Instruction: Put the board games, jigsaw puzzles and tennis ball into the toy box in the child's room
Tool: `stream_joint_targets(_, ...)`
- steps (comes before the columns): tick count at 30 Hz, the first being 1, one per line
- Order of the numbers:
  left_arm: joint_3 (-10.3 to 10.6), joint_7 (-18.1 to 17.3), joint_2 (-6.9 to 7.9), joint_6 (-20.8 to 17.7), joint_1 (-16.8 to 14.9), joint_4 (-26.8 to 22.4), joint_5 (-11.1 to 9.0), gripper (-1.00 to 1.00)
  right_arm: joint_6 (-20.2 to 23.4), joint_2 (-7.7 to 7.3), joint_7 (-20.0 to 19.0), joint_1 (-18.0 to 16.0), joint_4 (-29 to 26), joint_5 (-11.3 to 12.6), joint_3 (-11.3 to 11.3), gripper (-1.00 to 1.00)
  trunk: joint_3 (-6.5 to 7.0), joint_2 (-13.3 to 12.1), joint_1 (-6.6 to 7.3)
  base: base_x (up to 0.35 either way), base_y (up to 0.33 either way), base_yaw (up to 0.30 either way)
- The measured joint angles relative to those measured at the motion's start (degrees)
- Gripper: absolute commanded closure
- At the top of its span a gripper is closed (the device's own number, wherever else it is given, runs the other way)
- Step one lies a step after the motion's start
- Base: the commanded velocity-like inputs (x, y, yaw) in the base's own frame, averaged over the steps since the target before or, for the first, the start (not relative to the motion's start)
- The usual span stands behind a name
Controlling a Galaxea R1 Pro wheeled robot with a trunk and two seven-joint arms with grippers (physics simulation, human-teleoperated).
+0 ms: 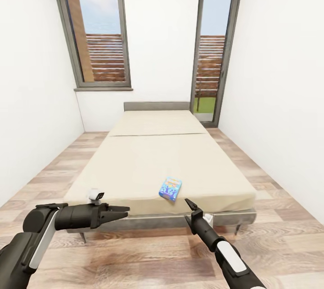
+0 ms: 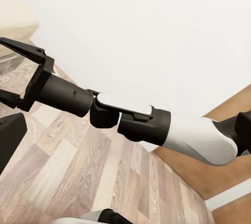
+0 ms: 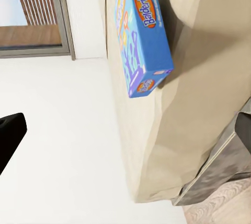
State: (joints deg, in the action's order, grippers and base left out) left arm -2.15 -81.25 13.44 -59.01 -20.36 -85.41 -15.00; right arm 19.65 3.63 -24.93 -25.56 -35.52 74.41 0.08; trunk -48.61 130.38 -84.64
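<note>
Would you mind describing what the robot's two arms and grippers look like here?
Both arms have rounded white shell sections joined by matte black cylindrical links. Each ends in a black gripper with two slim pointed fingers: left gripper, right gripper. A small white and black camera module sits near each wrist. No cables or markings are visible.

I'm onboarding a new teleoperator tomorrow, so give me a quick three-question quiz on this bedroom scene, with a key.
1. True or false: the blue board game lies on the bed, near its foot edge.
2. Which gripper is nearer the board game?
A. left gripper
B. right gripper
3. Fill in: the right gripper's jaws are ____.

Key:
1. True.
2. B; it sits just below the game in the head view.
3. Open, holding nothing.
</note>
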Motion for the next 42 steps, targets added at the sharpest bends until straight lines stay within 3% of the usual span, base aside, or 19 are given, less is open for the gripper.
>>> stream_joint_targets(20, 0.0, 0.1, -0.16, 0.0, 0.0, 0.1, 0.0, -1.0, 0.0, 0.06, 0.0, 0.0, 0.0, 0.0, 0.0, -1.0, 0.0, 0.0, 0.0, 0.152, 0.015, 0.0)
stream_joint_targets(32, 0.1, 0.2, -0.2, 1.0, 0.0, 0.5, 0.1, -1.0, -0.1, -0.02, 0.0, 0.0, 0.0, 0.0, 0.0, -1.0, 0.0, 0.0, -0.02, 0.021, 0.0, 0.0)
stream_joint_targets(42, 0.0, 0.1, -0.18, 1.2, 0.0, 0.5, 0.1, -1.0, -0.1, 0.13, 0.0, 0.0, 0.0, 0.0, 0.0, -1.0, -1.44, 3.2, -1.77, 0.0, 0.0, 0.0)
